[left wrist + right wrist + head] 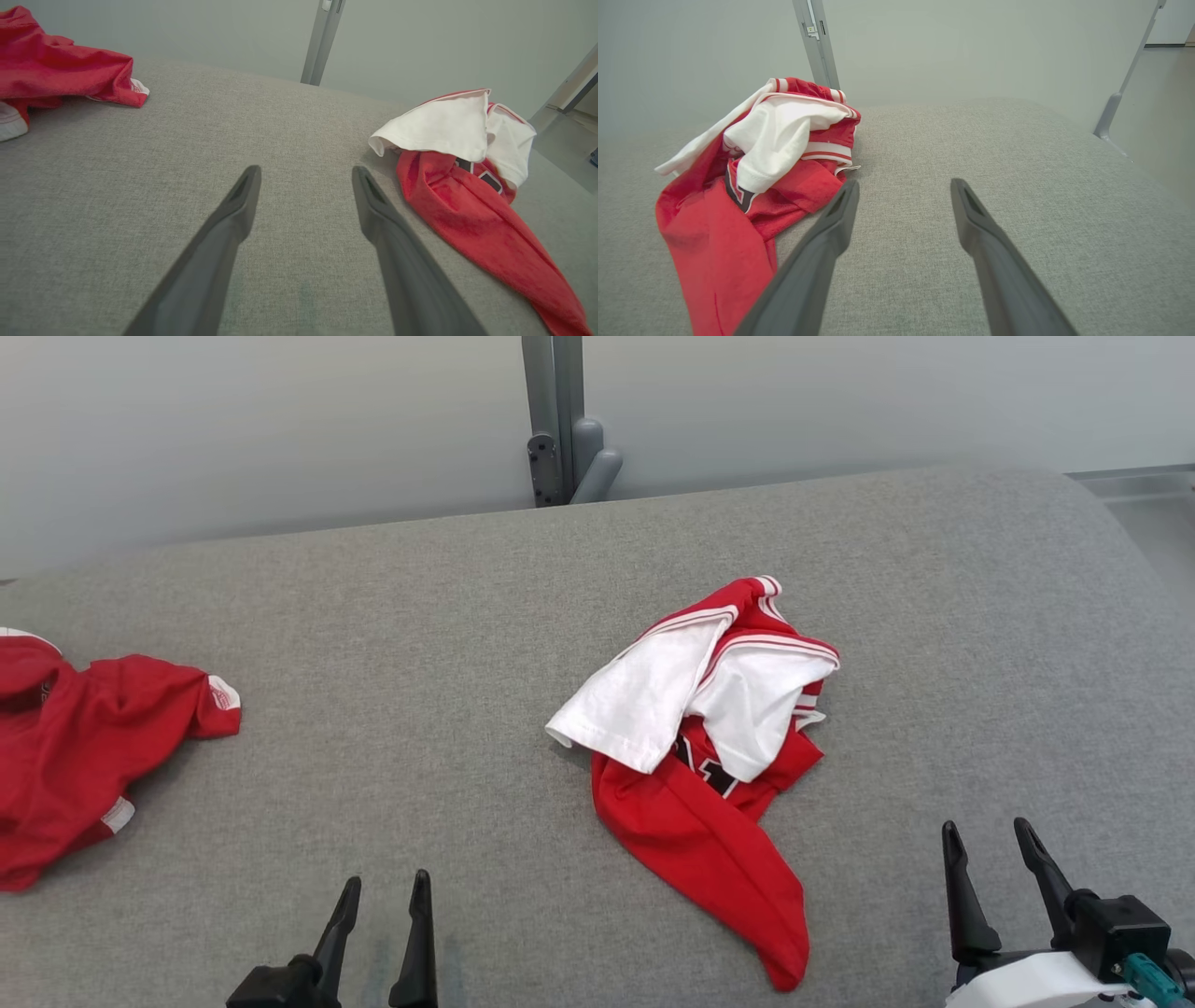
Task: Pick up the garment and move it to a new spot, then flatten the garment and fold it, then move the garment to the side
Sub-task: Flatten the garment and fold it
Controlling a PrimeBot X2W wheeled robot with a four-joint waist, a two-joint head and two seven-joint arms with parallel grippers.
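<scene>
Garment: the red-and-white garment [691, 821] lies crumpled on the grey fabric worktop [420, 644], a little right of centre. White cloth is bunched over its top, and a red tail trails toward the near edge.
Neighbour: a second red garment [84, 747] is bunched at the worktop's left end, well apart from the first.
Behind: a grey post [558, 420] stands against the pale wall [233, 429], beyond the far edge.
Jaws: the left jaws stand open and hold nothing, over bare cloth near the front edge, left of the red tail. The right jaws are also open and hold nothing, near the tail on its right.
Edges: the far edge runs along the wall. The right end rounds off, with floor [1158, 513] beyond.
Open room: there is a wide bare stretch between the two garments, and another to the right of the crumpled one.
</scene>
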